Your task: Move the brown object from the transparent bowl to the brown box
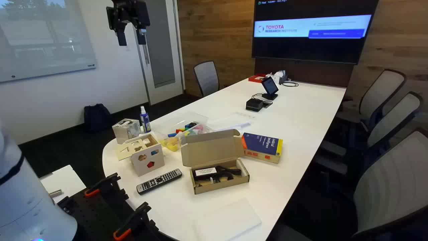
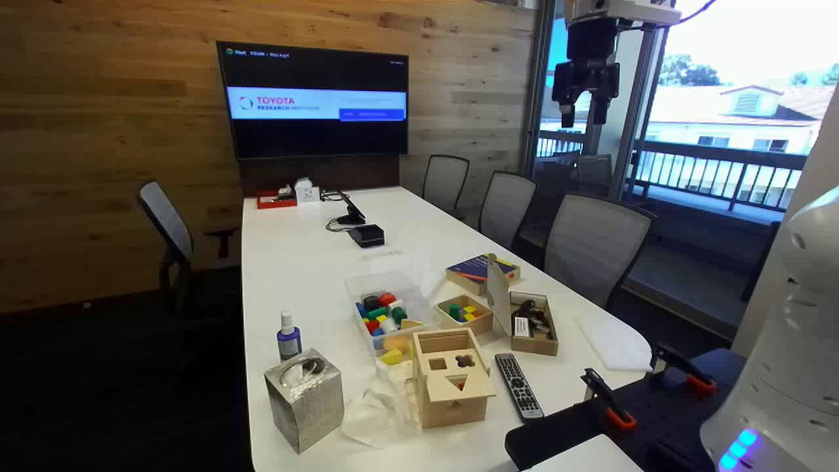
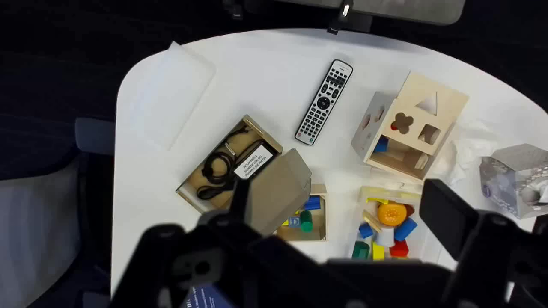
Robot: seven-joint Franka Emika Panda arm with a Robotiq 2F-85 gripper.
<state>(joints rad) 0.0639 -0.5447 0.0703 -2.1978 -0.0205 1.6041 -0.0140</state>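
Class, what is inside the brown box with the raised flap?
The brown box holds black cables, a white-labelled dark item and a small silvery piece. Bare cardboard shows in places; whatever lies beneath these things is covered from view.

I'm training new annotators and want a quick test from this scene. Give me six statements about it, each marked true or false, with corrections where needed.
1. The fingers are apart. True.
2. The remote lies beside the brown box, not touching it. True.
3. The fingers grip the remote. False: it lies on the table.
4. The brown box is closed. False: its flap stands raised.
5. The clear bin holds coloured blocks. True.
6. Those blocks are all one colour. False: red, yellow, blue and green ones show.
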